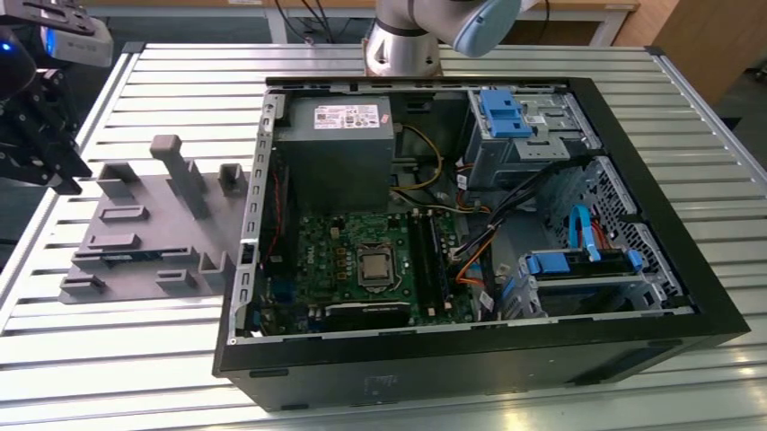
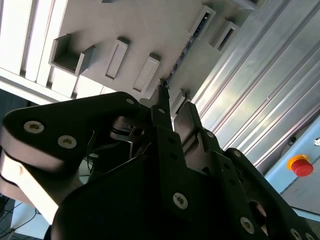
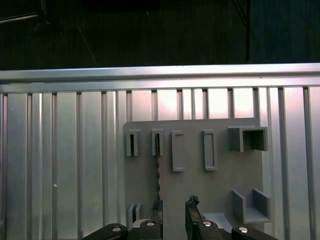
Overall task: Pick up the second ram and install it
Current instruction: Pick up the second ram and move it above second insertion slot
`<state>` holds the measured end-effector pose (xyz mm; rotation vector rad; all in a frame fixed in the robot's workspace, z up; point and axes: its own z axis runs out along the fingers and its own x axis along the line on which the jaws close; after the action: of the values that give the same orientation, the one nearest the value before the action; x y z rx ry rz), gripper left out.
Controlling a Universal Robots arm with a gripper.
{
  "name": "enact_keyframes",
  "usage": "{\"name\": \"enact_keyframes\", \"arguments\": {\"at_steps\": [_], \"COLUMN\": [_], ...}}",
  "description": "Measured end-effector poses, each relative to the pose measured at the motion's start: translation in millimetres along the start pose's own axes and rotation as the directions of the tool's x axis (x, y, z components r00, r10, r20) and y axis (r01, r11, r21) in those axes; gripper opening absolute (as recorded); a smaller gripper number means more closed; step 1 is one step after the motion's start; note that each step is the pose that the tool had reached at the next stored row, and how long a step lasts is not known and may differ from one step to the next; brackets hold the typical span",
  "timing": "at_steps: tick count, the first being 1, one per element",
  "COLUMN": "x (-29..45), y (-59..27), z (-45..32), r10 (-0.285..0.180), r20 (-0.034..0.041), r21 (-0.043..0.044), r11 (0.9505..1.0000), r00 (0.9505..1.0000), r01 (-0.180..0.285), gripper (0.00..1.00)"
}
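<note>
Operator: Where is the second ram (image 3: 158, 170)?
Technician: On edge in slots of the grey tray (image 3: 220, 190), near the gripper (image 3: 174, 201).
Operator: Jaw condition?
Technician: Released, grasping nothing. The open computer case (image 1: 480, 359) holds the motherboard (image 1: 330, 247).

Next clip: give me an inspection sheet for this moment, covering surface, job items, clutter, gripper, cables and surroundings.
Surface: slatted metal table bearing an open computer case and a grey tray.
Job's things: second ram stands on edge in the tray's slots, not yet lifted; motherboard lies in the case.
Clutter: nothing seen.
Gripper: gripper open, hovering over the tray, one finger in line with the ram; contact cannot be told.
Cables: yellow wires and a blue flat cable inside the case.
Surroundings: arm's base beyond the case in the exterior view; red button off the table.
</note>
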<state>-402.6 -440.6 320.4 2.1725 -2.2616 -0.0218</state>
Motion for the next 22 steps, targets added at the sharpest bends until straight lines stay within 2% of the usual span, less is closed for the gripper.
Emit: {"name": "enact_keyframes", "arguments": {"at_steps": [22], "x": [0.0], "y": [-0.1], "z": [6.1], "r10": [0.0], "r20": [-0.0001], "r21": [-0.0001], "r11": [1.0], "r00": [1.0], "r01": [0.0], "gripper": [0.32]}}
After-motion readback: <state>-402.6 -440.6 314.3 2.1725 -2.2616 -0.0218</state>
